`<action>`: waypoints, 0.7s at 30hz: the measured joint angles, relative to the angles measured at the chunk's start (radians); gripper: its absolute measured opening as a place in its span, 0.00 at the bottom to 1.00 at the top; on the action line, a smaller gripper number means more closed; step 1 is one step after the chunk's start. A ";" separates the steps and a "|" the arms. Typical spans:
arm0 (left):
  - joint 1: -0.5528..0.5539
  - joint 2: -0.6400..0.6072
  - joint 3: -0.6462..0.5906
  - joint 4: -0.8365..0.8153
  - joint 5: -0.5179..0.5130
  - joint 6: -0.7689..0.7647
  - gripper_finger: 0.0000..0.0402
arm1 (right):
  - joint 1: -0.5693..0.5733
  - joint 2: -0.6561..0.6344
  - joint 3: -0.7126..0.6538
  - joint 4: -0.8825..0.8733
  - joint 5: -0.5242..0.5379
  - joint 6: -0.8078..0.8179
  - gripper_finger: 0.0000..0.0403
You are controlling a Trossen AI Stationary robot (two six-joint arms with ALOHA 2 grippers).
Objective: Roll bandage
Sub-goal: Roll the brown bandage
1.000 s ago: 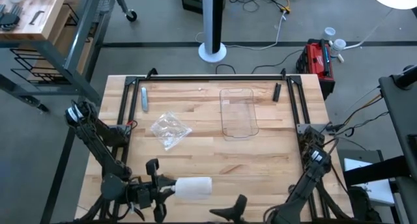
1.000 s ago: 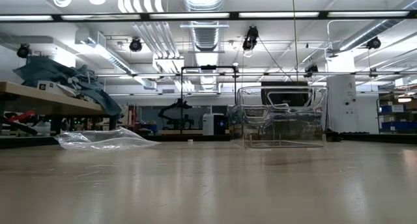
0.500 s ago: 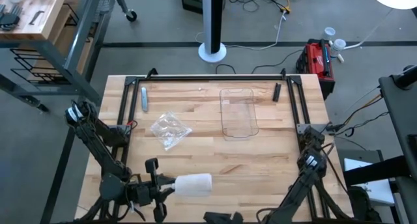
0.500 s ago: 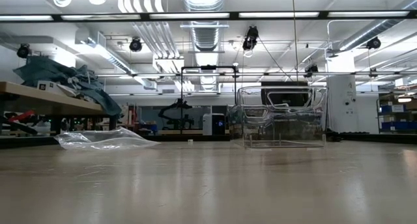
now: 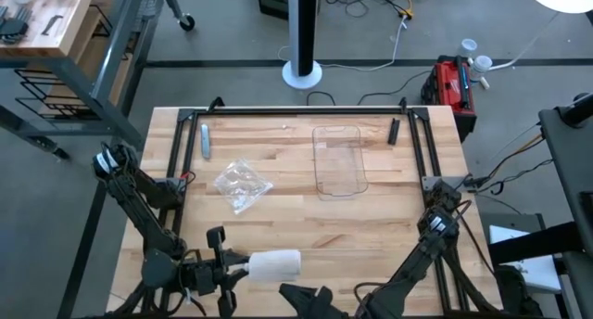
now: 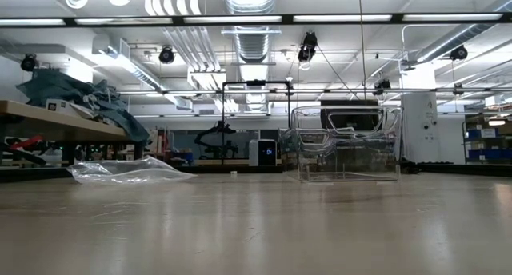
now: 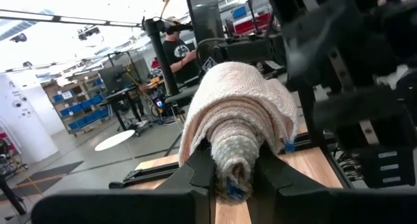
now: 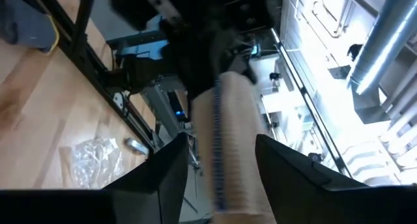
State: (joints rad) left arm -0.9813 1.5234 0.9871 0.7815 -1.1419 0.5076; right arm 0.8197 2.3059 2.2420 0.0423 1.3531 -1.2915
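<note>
Presently, at the near edge of the desk (image 5: 306, 222), the left tool (image 5: 225, 268) is clamped on one end of the bandage (image 5: 275, 265), a rolled whitish cylinder lying lengthwise along that edge, left of centre. The left wrist view confirms it: both dark fingers (image 7: 195, 172) press against the sides of the roll's end (image 7: 238, 129), whose wound layers show.

Just right of the roll, at the same near edge, the right tool (image 5: 301, 296) sits low with its fingers spread wide. In the right wrist view the two fingers (image 8: 163, 172) stand apart, and the roll (image 8: 231, 146) shows between them, blurred; contact cannot be judged.

Farther in, a crumpled clear wrapper (image 5: 242, 185) lies left of centre, flat on the wood. A clear rectangular tray (image 5: 339, 160) stands toward the far edge, right of centre, well apart from the wrapper. In the low view the wrapper (image 6: 128, 171) and tray (image 6: 346, 145) both rest on the surface.

Near the far left corner lies a small grey object (image 5: 204, 139); near the far right corner, a small dark one (image 5: 394, 130). Neither can be identified.
</note>
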 joint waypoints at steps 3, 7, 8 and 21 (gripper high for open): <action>-0.002 0.000 0.000 0.001 0.000 0.001 0.09 | 0.003 -0.002 0.030 -0.001 -0.002 -0.033 0.40; -0.002 0.000 0.000 0.002 0.000 0.002 0.09 | -0.002 -0.002 0.053 -0.003 -0.009 -0.035 0.38; -0.002 0.000 0.000 0.002 0.000 0.002 0.09 | -0.005 -0.002 0.054 -0.007 -0.009 -0.035 0.37; -0.004 0.000 0.014 0.025 0.040 -0.013 0.09 | -0.024 0.000 0.049 -0.009 -0.017 -0.018 0.32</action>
State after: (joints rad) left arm -0.9849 1.5234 1.0013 0.8066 -1.1024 0.4950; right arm 0.7960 2.3058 2.2906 0.0337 1.3361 -1.3094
